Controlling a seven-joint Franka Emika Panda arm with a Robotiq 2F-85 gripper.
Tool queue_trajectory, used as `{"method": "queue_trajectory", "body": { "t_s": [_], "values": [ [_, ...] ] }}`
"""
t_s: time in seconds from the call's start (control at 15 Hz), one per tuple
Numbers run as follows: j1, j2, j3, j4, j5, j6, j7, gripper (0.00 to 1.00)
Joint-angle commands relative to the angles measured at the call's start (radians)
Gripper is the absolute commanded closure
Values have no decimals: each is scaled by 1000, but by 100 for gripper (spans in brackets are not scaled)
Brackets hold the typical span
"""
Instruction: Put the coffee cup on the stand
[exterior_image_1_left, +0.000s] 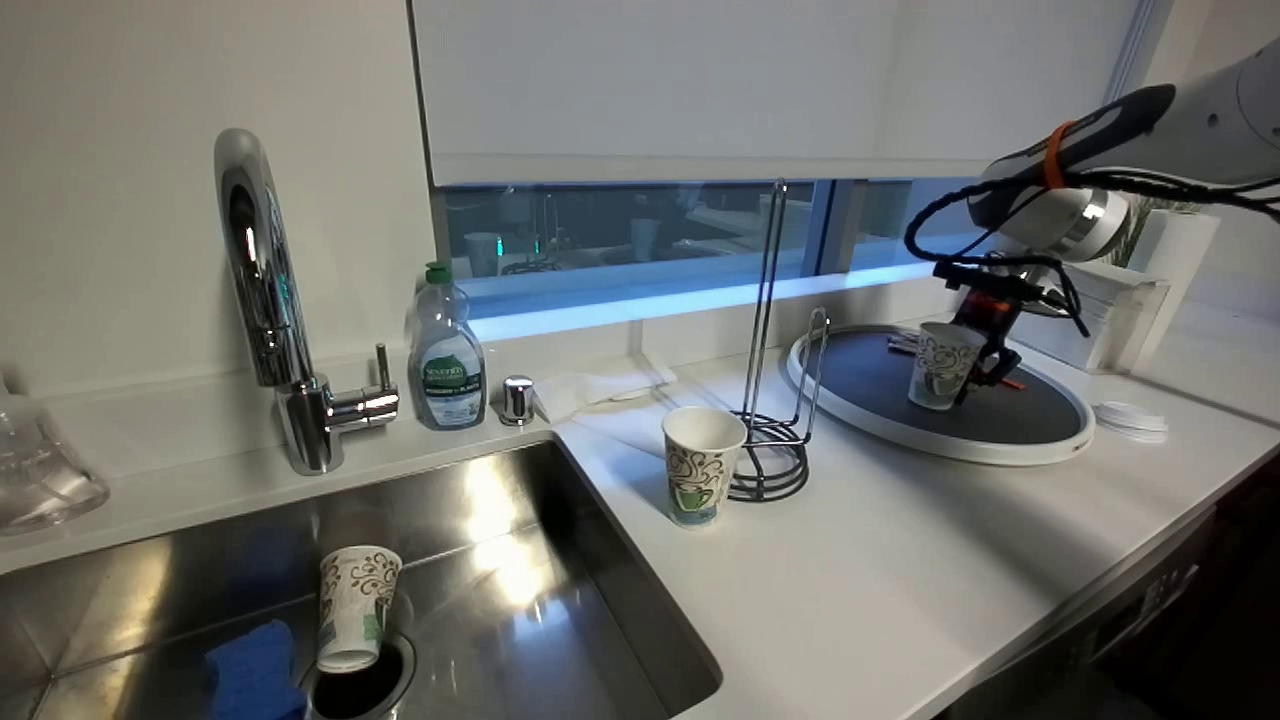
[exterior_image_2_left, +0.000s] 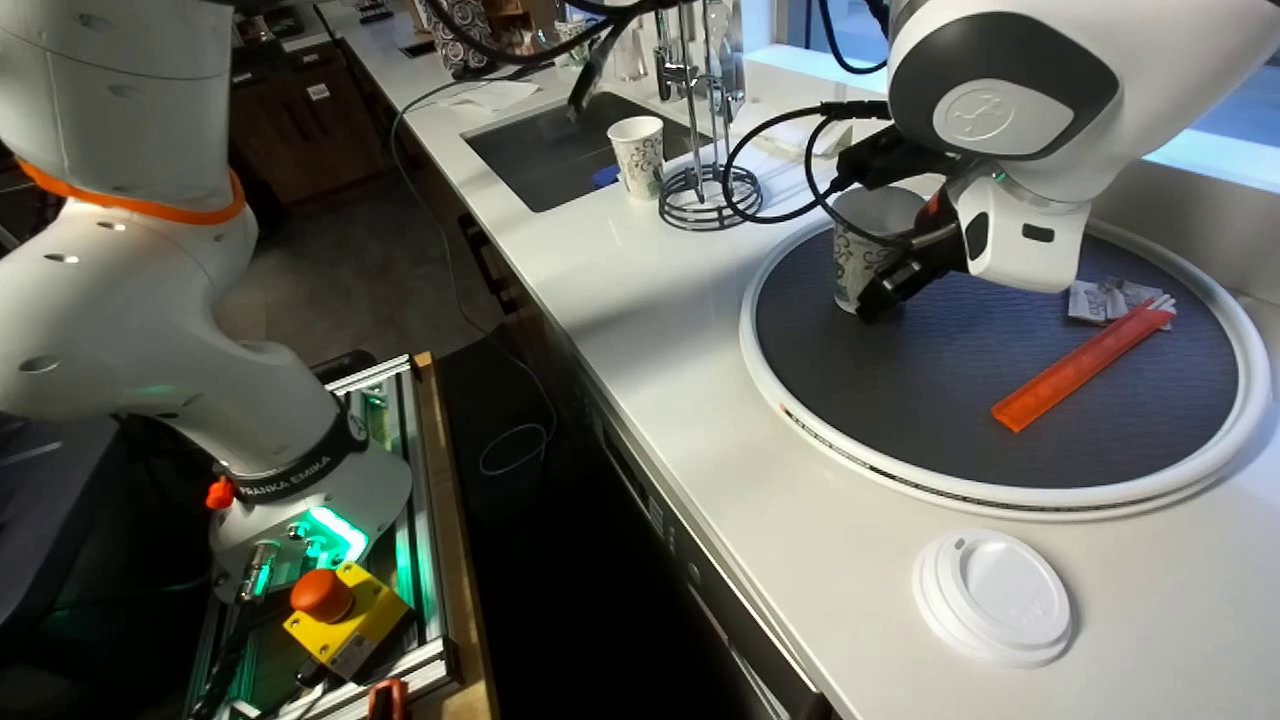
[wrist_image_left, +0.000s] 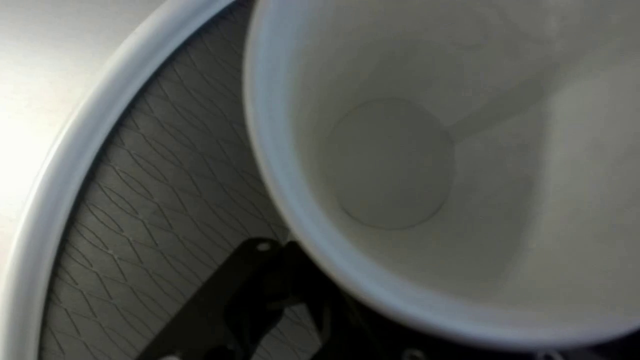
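The coffee cup (exterior_image_1_left: 943, 365) is a pale paper cup with a grey swirl pattern; no handle shows. It stands upright on the round grey tray in both exterior views (exterior_image_2_left: 862, 255). In the wrist view I look down into the empty cup (wrist_image_left: 390, 165). My gripper (exterior_image_1_left: 985, 375) is low at the tray, right against the cup; it also shows in an exterior view (exterior_image_2_left: 878, 295). One black finger shows under the cup's rim in the wrist view. The second finger is hidden, so its grip is unclear. The stand (exterior_image_1_left: 775, 440), dark wire with an upright pole, stands between tray and sink (exterior_image_2_left: 705, 222).
A white cup with green pattern (exterior_image_1_left: 698, 470) stands beside the stand's base. Another cup (exterior_image_1_left: 355, 610) lies in the sink (exterior_image_1_left: 600, 560). The tray (exterior_image_2_left: 870, 470) holds an orange packet (exterior_image_2_left: 1080, 365) and small sachets. White lids (exterior_image_2_left: 995, 600) lie on the counter. A soap bottle (exterior_image_1_left: 447, 350) stands by the tap (exterior_image_1_left: 310, 420).
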Motion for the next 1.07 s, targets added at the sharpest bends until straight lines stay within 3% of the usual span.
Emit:
{"method": "queue_trajectory", "body": {
  "t_s": [0.0, 0.4, 1.0],
  "values": [
    [5, -46, 8, -22, 19, 19, -8, 71],
    [79, -198, 11, -142, -30, 139, -38, 71],
    [223, -443, 65, -485, -65, 701, -103, 71]
  ]
}}
